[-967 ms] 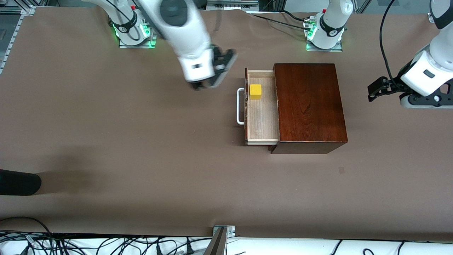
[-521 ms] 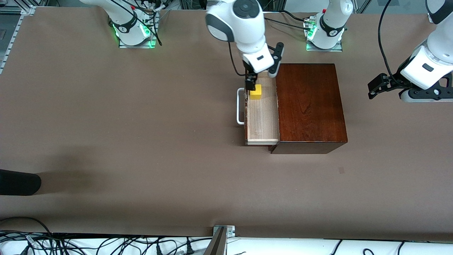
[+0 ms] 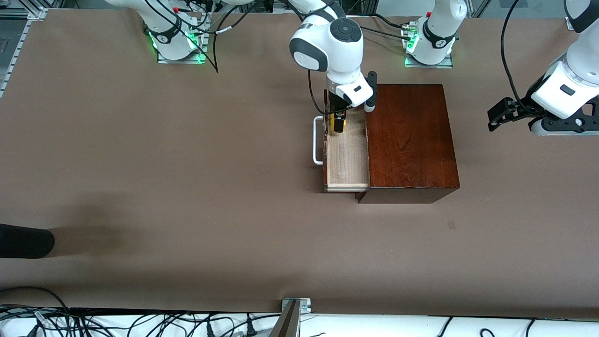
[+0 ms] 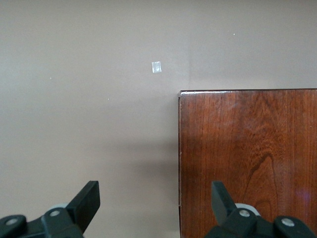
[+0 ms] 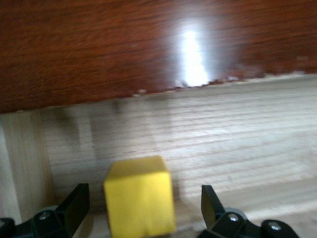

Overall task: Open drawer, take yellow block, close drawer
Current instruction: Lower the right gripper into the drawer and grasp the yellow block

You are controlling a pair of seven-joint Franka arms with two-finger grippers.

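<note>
The drawer (image 3: 347,157) of the dark wooden box (image 3: 409,140) stands open, with its white bar handle (image 3: 318,140) toward the right arm's end of the table. The yellow block (image 3: 342,125) sits in the drawer at the end farthest from the front camera. My right gripper (image 3: 337,120) is down in the drawer, open, with the yellow block (image 5: 139,196) between its fingers (image 5: 74,204), not clamped. My left gripper (image 3: 498,114) waits open and empty over the table past the box's left-arm end; its wrist view shows a corner of the box (image 4: 247,158).
A dark object (image 3: 23,241) lies at the table's edge toward the right arm's end. A small pale mark (image 4: 156,67) is on the table near the box. Cables run along the edge nearest the front camera.
My right arm has swung from beside the drawer to over it and lowered its open gripper around the yellow block. The left arm has barely moved.
</note>
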